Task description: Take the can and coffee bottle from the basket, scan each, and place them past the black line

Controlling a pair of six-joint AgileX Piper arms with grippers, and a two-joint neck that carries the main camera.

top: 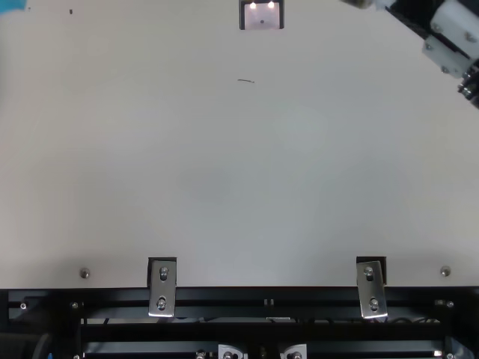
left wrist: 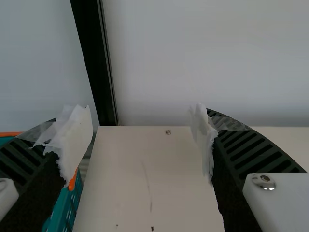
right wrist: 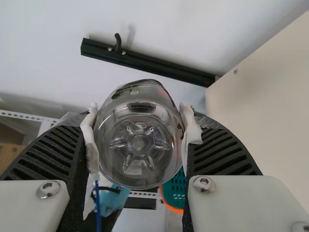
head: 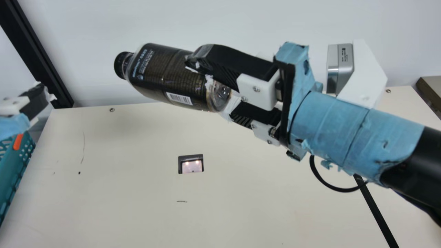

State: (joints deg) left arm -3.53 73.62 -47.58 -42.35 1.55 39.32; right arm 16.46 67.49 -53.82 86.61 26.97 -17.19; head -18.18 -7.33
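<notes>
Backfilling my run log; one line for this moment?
Right gripper: holds coffee bottle near base, aloft | left gripper: open, empty | barcode: visible

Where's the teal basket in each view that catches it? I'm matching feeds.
Main view: at the left edge, lower half, the teal basket.
Left wrist view: lower left, partly behind the left gripper.
Right wrist view: bottom, right of centre, beyond the coffee bottle.
Shared landmark: black post at the table's corner.

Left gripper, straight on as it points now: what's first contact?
The left gripper looks free up to the white wall, probably just above the table's far edge; depth is unclear.
</notes>
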